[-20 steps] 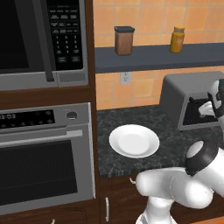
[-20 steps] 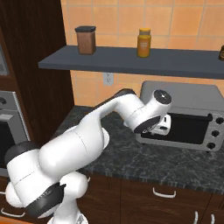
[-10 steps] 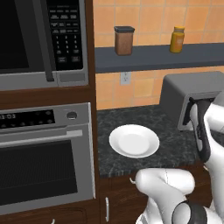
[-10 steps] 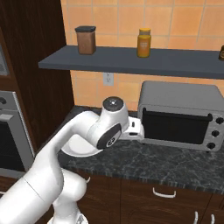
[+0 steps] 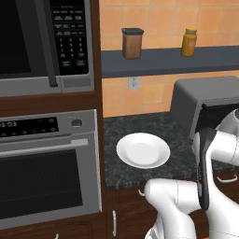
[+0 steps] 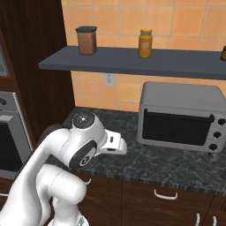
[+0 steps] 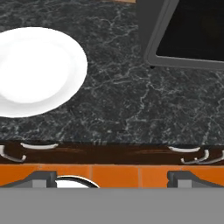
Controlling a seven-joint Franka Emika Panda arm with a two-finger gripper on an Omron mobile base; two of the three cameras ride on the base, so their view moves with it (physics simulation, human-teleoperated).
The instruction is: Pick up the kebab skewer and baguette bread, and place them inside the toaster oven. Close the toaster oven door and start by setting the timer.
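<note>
toaster oven: grey metal box (image 6: 182, 115) with dark glass door (image 6: 176, 128) shut, on the counter's right
plate: round white dish (image 5: 143, 150), bare, left of it
gripper: fingers (image 7: 188, 177) spread, holding nothing
risk: timer knobs (image 6: 216, 134) are small, could miss one

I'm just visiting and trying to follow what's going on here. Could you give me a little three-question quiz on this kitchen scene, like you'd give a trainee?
1. True or false: the toaster oven door is shut.
2. What lies on the white plate?
A. a skewer
B. a loaf
C. nothing
3. How many containers stand on the wall shelf in the left base view?

Key:
1. True. The dark glass panel stands upright against the toaster oven.
2. C. The plate is bare.
3. Two: a brown jar and an orange bottle.
</note>
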